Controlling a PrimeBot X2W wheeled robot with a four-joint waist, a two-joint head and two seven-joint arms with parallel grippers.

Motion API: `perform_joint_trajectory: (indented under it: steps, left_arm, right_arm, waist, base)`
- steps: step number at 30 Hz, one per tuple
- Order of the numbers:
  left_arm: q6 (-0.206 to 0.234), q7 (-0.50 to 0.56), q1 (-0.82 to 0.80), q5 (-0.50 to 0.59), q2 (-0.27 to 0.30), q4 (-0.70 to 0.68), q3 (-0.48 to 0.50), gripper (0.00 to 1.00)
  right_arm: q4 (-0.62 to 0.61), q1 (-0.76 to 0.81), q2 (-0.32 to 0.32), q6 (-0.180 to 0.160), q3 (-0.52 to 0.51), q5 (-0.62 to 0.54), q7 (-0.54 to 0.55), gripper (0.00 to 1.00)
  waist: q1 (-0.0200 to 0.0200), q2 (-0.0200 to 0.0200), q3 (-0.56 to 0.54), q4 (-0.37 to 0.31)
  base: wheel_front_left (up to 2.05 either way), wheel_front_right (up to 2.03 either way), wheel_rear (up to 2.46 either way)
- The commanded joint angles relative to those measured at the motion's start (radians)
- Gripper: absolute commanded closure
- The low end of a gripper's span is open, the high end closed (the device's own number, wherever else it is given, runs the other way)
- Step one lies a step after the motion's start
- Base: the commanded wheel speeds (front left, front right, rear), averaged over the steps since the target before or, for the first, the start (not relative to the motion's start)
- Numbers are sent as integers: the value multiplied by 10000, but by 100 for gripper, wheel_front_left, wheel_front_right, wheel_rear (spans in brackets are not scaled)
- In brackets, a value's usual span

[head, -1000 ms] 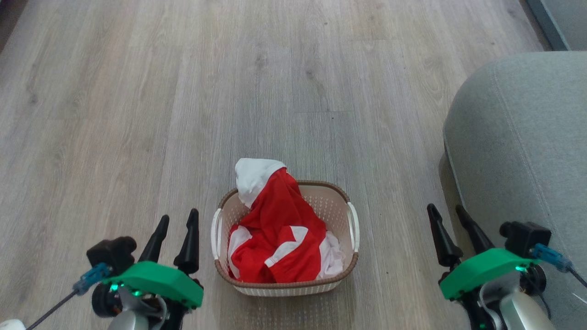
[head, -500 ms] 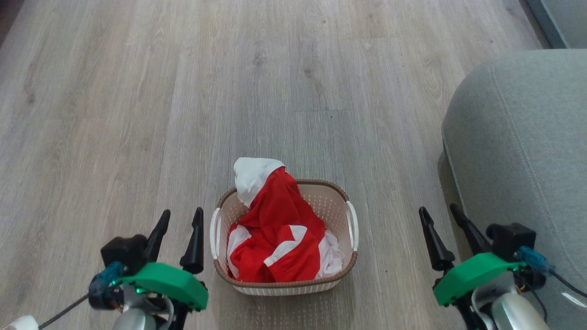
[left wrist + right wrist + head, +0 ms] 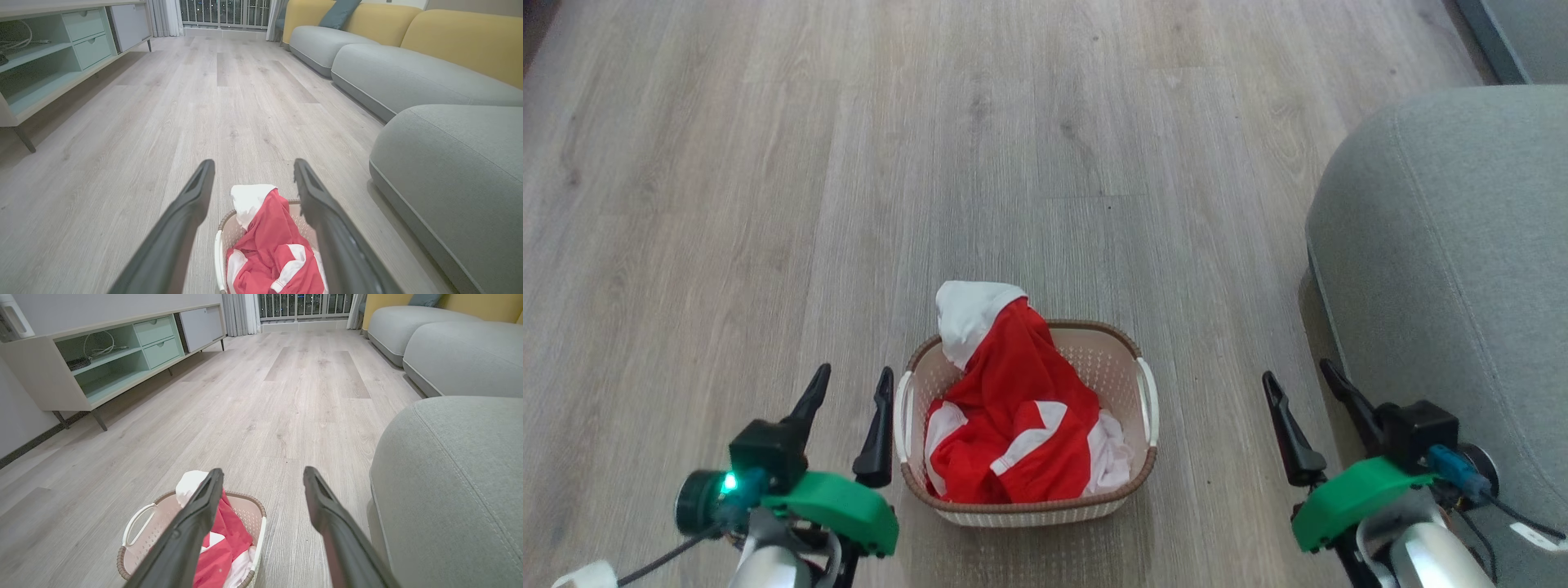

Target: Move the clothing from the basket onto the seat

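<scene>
The red and white clothing [image 3: 1013, 416] lies heaped in the cream basket [image 3: 1029, 513] at the lower centre of the head view, a white part hanging over the upper rim. No garment is on the grey seat [image 3: 1462, 269] at the right. The left gripper [image 3: 852, 374], just beside the basket, and the right gripper [image 3: 1297, 371] both stand wide and hold nothing. I judge that the whole transfer is not yet done.

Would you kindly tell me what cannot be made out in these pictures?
Bottom of the basket: head view, covered by the clothing.
Garment count: every view, bunched together.
Basket's near end: left wrist view, cut off by the bottom edge.
The seat's right side: head view, cut off by the edge.
</scene>
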Motion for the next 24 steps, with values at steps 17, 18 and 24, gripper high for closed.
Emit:
perform_joint_trajectory:
  steps: [17, 18, 24]
  left_arm:
    - [69, -316, -579, 910, 119, -239, 244, 0]
    - [65, -316, -578, 903, 119, -231, 253, 0]
    - [32, -316, -570, 874, 119, -229, 292, 0]
  right_arm:
    - [-379, -241, -34, -2, -277, -815, -394, 0]
    - [-370, -237, -33, -2, -276, -812, -394, 0]
    - [-346, -238, -17, -2, -236, -797, -394, 0]
  waist:
    - [0, 0, 29, -32]
    - [0, 0, 28, -33]
    - [0, 0, 31, -67]
  base:
    - [0, 0, 0]
    - [0, 0, 0]
    - [0, 0, 0]
